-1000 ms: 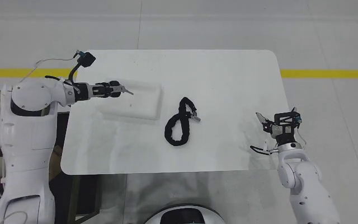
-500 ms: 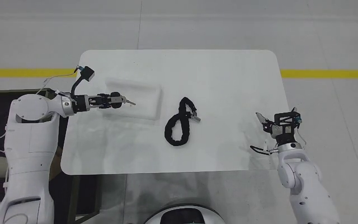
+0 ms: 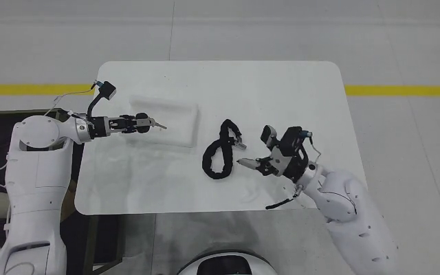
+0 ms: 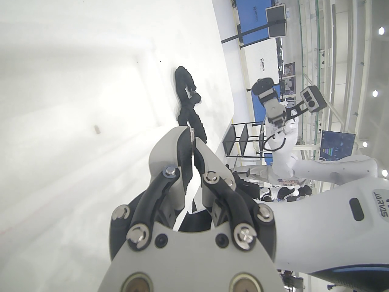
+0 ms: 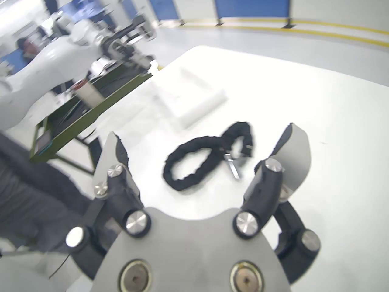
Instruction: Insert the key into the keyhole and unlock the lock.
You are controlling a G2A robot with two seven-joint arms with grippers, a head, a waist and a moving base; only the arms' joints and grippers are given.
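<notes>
A black fabric-covered chain lock (image 3: 219, 150) lies looped on the white table (image 3: 295, 89), its metal end (image 3: 241, 144) pointing right. My left gripper (image 3: 152, 124) hovers over a white tray (image 3: 175, 127), shut on a small metal key (image 3: 161, 126). In the left wrist view the key (image 4: 192, 133) is pinched at the fingertips (image 4: 182, 141), with the lock (image 4: 186, 92) beyond. My right gripper (image 3: 256, 148) is open just right of the lock. In the right wrist view the right gripper (image 5: 203, 136) frames the lock (image 5: 194, 156) and its metal end (image 5: 232, 165).
The shallow white tray (image 5: 194, 101) sits left of the lock. A yellow floor line (image 3: 385, 90) runs behind the table. A green-framed cart (image 5: 91, 110) stands off the table's left side.
My right arm has swung in from the table's right edge to just beside the lock, still open. The left gripper with the key shifted slightly nearer a second ago, then held still.
</notes>
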